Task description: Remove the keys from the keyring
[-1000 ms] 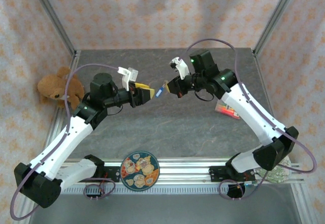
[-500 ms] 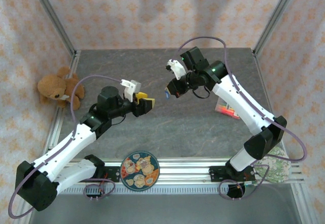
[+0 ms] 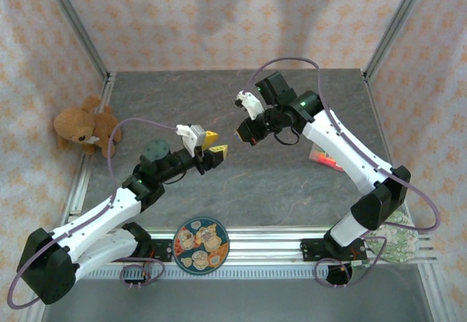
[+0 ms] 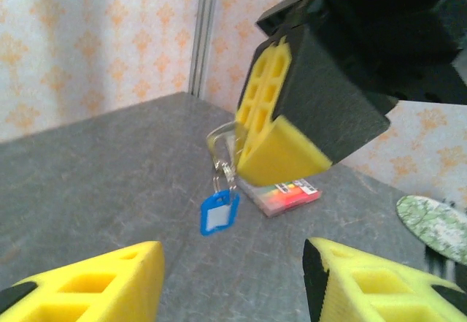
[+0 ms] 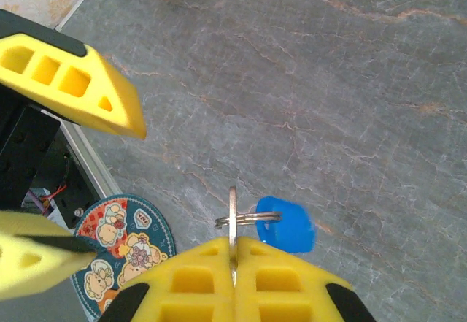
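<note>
Right end effector (image 5: 233, 253) clamps shut on the thin key (image 5: 232, 216) above the bench (image 5: 328, 81); the keyring (image 5: 284, 225) dangles from it. Left end effector (image 4: 233, 263) gapes half-open, empty. Light, stiff, slippery metal (tiny too): best pinch its blue tag flat.

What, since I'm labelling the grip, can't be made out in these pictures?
Right wrist view: key edge-on, lower part pinched inside the right end effector.
Left wrist view: key mostly behind a yellow finger.
Top view: blue tag too small to make out.
</note>
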